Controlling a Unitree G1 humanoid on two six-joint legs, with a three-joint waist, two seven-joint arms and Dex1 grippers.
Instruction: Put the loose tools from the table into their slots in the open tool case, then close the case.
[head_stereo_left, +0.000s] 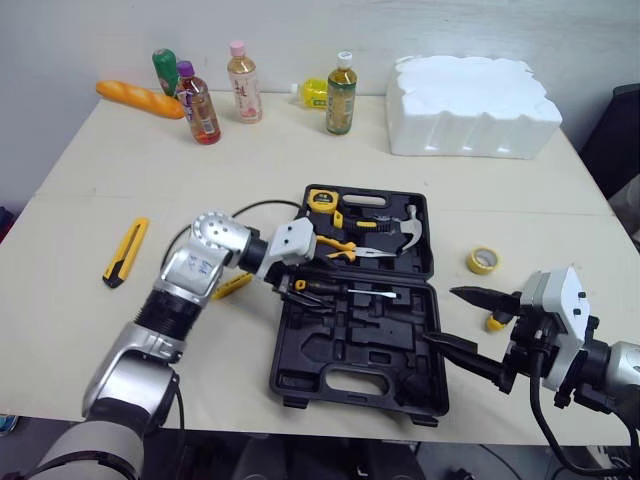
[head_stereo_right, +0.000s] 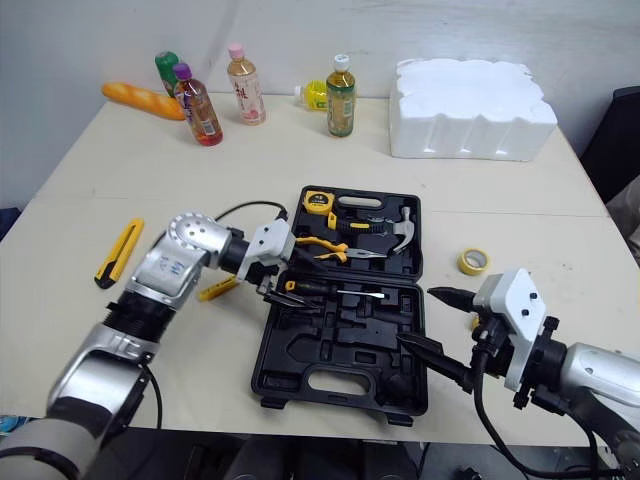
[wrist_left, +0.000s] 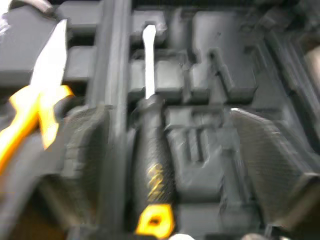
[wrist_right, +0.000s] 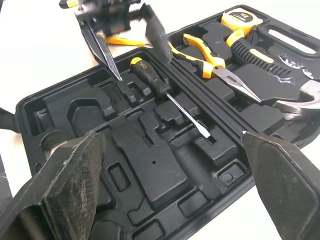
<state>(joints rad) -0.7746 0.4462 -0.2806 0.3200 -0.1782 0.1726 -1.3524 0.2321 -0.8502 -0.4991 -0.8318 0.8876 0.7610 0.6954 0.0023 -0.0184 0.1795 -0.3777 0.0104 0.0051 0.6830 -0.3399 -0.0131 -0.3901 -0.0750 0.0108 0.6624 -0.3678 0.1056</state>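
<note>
The screwdriver (wrist_right: 167, 95) lies in the near half of the open tool case (head_stereo_left: 330, 345), in a slot just beside the hinge, its handle toward 9 o'clock and its blade toward 3 o'clock. The case sits mid-table; its far half holds pliers (head_stereo_left: 340, 248), a hammer (head_stereo_left: 400, 235) and a tape measure (head_stereo_left: 321, 198).

The left arm reaches in from 8 o'clock, elbow bent, and the left gripper (head_stereo_left: 293, 293) points nearly level, slanting down toward 3 o'clock, over the screwdriver's handle, jaws apart with a finger on each side. The right gripper (head_stereo_left: 443, 316) hovers level at the case's 4 o'clock corner, jaws spread wide.

A yellow utility knife (head_stereo_left: 126, 251) lies well apart at 9 o'clock, and a yellow tape roll (head_stereo_left: 483, 261) near the case at 3 o'clock. Bottles (head_stereo_left: 341, 94) stand at 12 o'clock and a foam block (head_stereo_left: 470, 105) at 1 o'clock
</note>
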